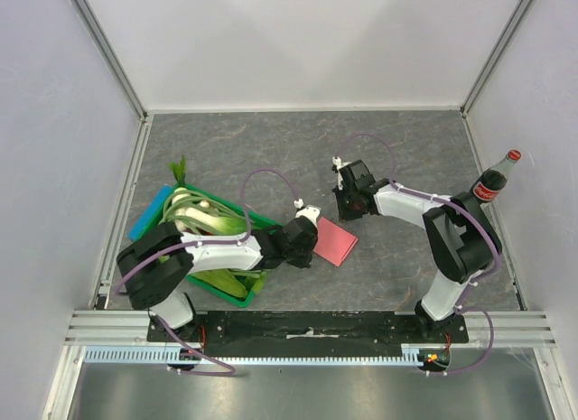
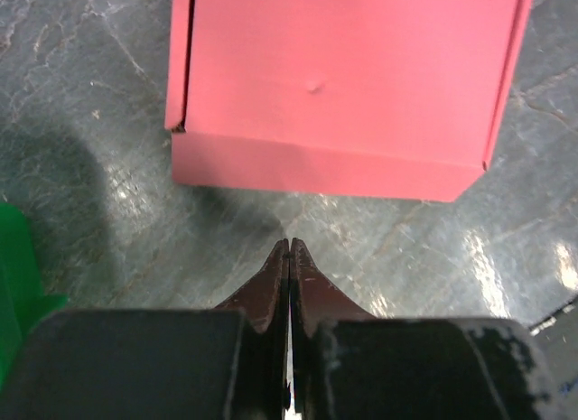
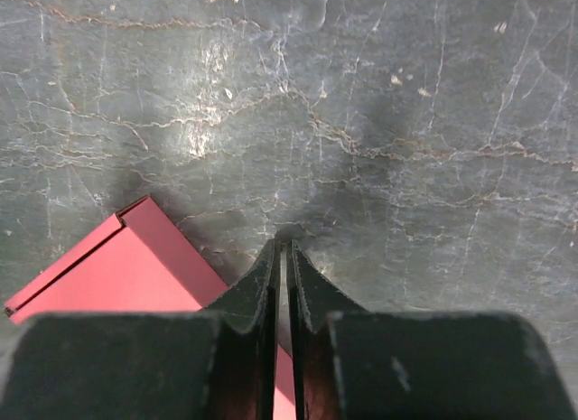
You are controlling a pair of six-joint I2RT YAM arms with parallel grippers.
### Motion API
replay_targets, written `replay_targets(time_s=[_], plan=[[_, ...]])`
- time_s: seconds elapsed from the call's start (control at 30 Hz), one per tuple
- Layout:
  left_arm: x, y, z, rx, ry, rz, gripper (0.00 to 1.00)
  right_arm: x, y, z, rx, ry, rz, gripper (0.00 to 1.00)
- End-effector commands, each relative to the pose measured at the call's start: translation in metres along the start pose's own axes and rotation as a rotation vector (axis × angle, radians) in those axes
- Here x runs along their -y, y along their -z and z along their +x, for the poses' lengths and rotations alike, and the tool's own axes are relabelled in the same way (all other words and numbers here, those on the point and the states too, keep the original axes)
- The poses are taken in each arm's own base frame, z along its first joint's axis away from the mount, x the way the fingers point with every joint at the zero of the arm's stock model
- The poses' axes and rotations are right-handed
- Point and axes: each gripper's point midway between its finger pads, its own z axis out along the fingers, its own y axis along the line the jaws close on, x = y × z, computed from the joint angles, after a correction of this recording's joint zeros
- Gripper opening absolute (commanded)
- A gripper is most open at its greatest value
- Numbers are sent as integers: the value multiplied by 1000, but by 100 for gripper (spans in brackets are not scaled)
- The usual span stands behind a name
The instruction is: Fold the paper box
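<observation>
- The paper box (image 2: 334, 86) is thin pink card — matt and smooth, with one small dimple in its top face and crisp creases at the edges.
- The tabletop (image 3: 406, 122) is a dark grey, stone-patterned surface with pale veins. It has a soft sheen and shows white patches of glare.
- My left gripper (image 2: 289, 246) has dark, smooth, faintly glossy fingers. The block behind them is matt black, scuffed pale along its edges.
- My right gripper (image 3: 283, 248) — the same dark, smooth fingers and matt black body.
- The green crate (image 2: 16, 275) looks like smooth plastic.
- The cola bottle (image 1: 493, 183) is glossy.
- The frame rail (image 1: 307, 322) is silvery, ribbed metal.
- The walls (image 1: 307, 41) are matt white panels.
</observation>
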Motion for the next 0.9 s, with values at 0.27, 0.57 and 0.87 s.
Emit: replay_targets(time_s=[0.27,0.57,0.87], plan=[[-9,-36,-35,32,14,-143,2,-21,-8,35,-93,58,-37,7],[19,-69,-73,111,-46,-46,2,-121,10,91,-118,-178,-472,1],[-12,-82,-72,94,-62,-135,2,-108,18,87,-36,-278,-354,0]])
